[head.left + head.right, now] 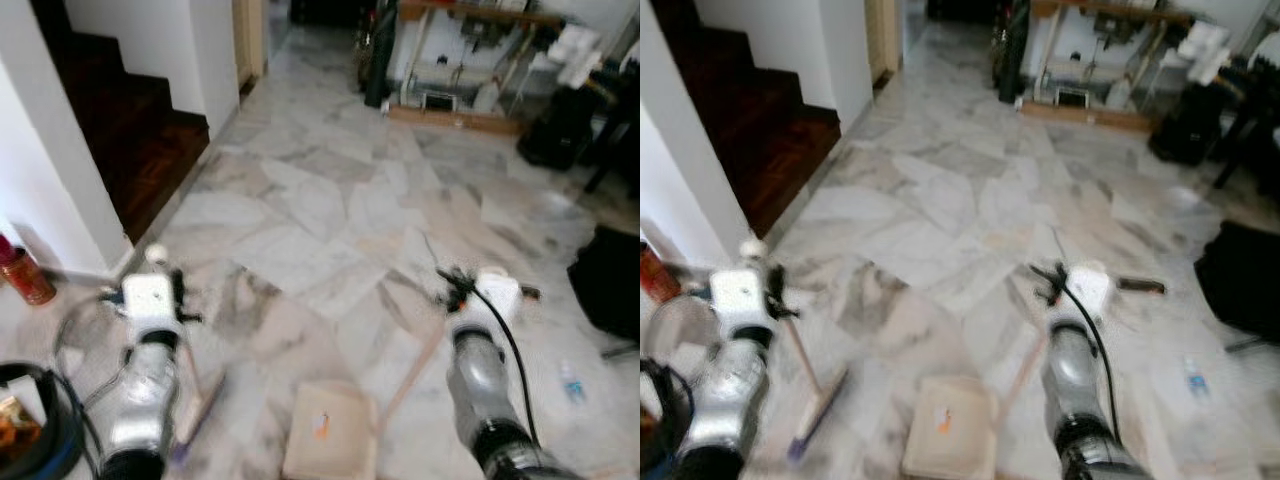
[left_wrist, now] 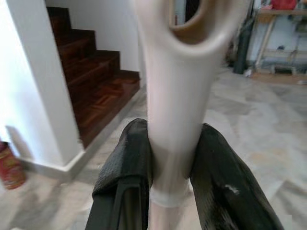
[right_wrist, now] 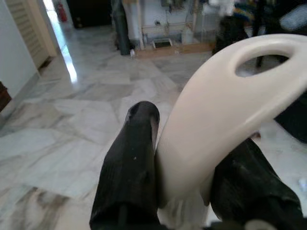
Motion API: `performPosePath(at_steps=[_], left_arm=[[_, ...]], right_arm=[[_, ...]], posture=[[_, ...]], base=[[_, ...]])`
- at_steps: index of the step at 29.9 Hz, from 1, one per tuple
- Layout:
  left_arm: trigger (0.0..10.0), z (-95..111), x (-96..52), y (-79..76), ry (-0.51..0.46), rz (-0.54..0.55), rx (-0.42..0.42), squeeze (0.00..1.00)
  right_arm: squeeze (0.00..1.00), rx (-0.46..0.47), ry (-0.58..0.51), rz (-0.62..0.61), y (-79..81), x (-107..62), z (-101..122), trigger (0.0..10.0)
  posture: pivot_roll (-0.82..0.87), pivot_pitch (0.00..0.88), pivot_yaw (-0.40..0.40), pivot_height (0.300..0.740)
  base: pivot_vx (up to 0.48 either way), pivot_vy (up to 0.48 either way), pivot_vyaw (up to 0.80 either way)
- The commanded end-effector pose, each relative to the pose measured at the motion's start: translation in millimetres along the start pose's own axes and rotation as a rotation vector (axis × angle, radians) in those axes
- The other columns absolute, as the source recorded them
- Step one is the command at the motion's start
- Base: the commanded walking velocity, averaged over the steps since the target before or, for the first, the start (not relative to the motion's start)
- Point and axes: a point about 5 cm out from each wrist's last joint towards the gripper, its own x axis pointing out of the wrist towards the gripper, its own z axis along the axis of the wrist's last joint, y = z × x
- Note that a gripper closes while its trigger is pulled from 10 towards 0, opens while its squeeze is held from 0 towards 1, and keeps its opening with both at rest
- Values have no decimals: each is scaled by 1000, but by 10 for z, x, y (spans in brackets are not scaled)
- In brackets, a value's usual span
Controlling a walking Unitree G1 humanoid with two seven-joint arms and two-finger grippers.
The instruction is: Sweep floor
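Both arms forward, gripping handles.

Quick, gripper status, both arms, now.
Left gripper: shut on the broom handle.
Right gripper: shut on the dustpan handle, dustpan on the floor.

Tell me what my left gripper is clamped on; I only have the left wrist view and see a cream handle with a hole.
Observer: It is the broom; its head rests on the floor by your left arm.
Operator: And the right gripper?
Observer: The right gripper is shut on the dustpan handle, a similar cream loop.
Operator: Where is the pan itself?
Observer: The dustpan sits flat on the floor between your arms, with a small orange scrap in it.
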Motion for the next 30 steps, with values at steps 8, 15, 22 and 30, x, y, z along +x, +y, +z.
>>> performPosePath(at_steps=[8, 15, 22, 30], left_arm=[[10000, 95, 79, 65, -37, 6, 9, 0], [10000, 48, 100, 51, -13, -13, 8, 0], [10000, 59, 183, -45, -4, -66, 14, 0], [10000, 94, 305, -65, 0, -94, 16, 0]], right_arm=[[0, 8, -50, 30, 119, 55, 121, 10000], [0, 10, -30, 4, 105, 10, 48, 10000], [0, -14, -75, -68, -91, -49, 33, 10000], [0, -28, -91, -97, -145, -111, -3, 10000]], posture=[[174, 0, -90, 740], [167, 0, -65, 740], [142, 0, -17, 740], [95, 0, 5, 740]], base=[[405, 0, 0], [407, 0, 0], [410, 0, 0], [405, 0, 0]])
